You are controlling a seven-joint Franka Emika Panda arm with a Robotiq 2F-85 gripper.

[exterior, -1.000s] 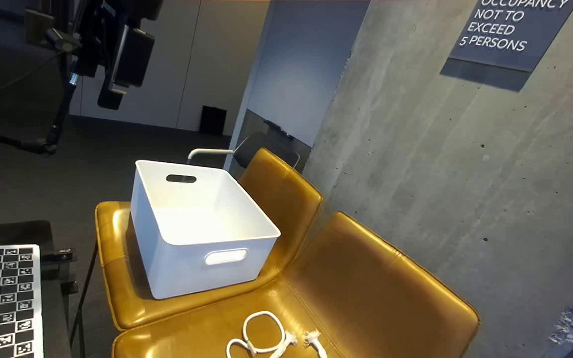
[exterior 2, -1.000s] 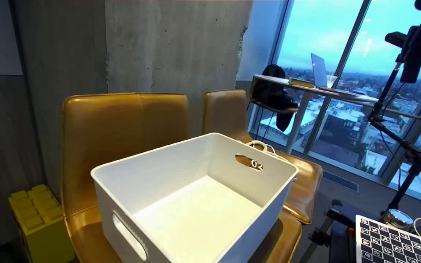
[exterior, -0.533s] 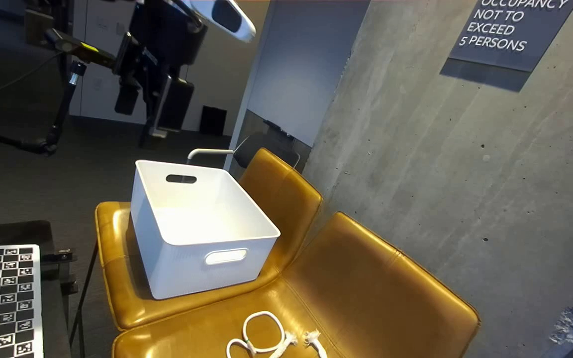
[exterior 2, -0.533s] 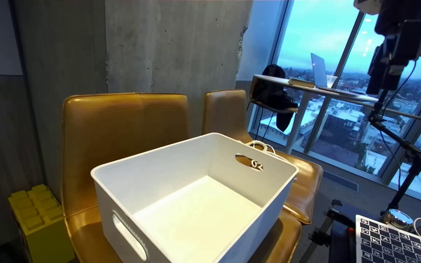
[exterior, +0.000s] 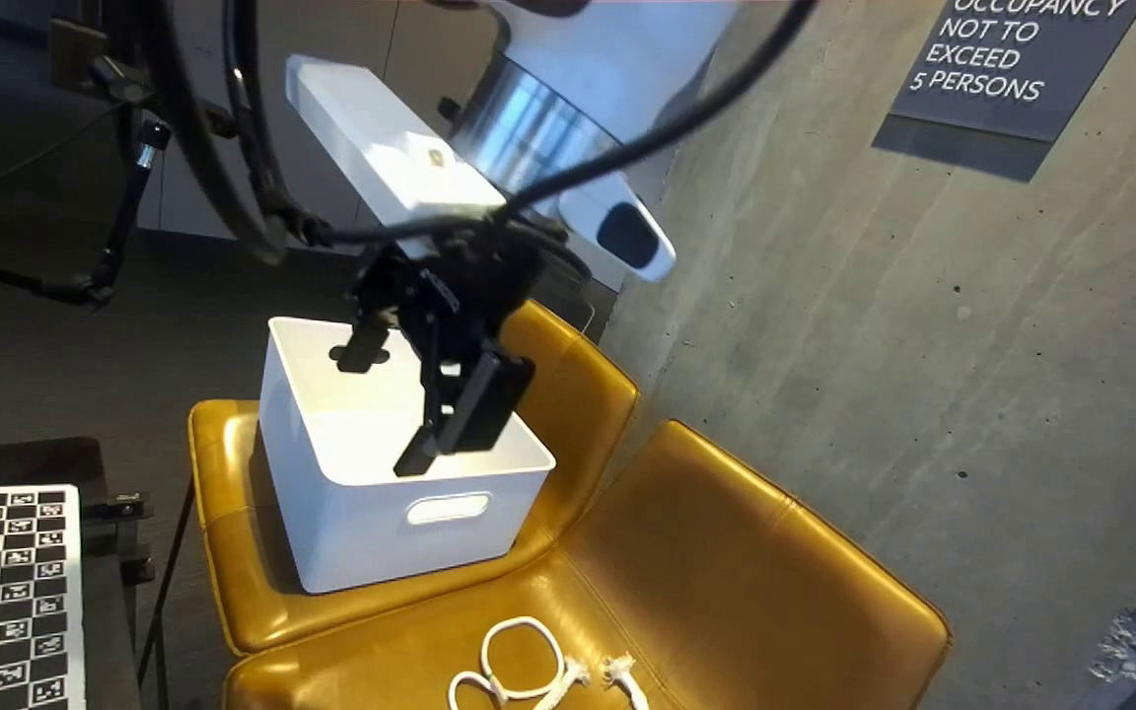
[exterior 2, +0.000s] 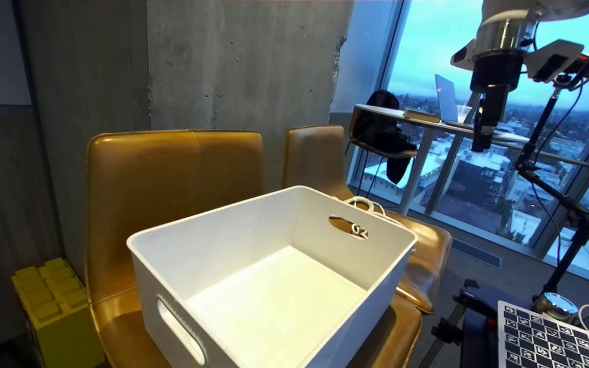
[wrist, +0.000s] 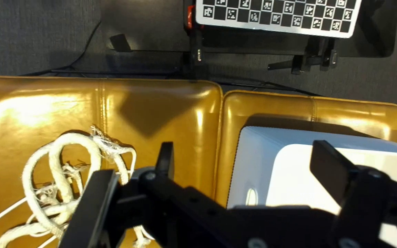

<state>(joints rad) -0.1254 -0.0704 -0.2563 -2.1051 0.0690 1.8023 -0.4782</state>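
My gripper (exterior: 390,409) hangs in the air with its jaws wide apart and nothing between them. In the wrist view the gripper (wrist: 243,153) has one finger over a tan seat and the other over a white bin (wrist: 250,158). It appears clear of the bin, touching nothing. The bin (exterior: 371,537) stands upright on a tan leather chair, its inside bare in an exterior view (exterior 2: 233,245). Beside it, on the adjoining seat, lies a tangle of white rope (wrist: 74,138) with frayed ends, partly covered by a finger. The rope (exterior 2: 361,200) peeks out behind the bin's rim.
A checkered marker board (wrist: 277,15) rests on a black stand by the seats. A camera on a jointed black pole (exterior 2: 560,191) rises nearby. The chair backs (exterior: 765,562) stand against a concrete wall (exterior: 923,325). A yellow block (exterior 2: 59,306) sits on the floor.
The arm has swung in from the edge of both exterior views, rotating the gripper and bringing it lower over the seats. The jaws stay apart; bin and rope have not moved.
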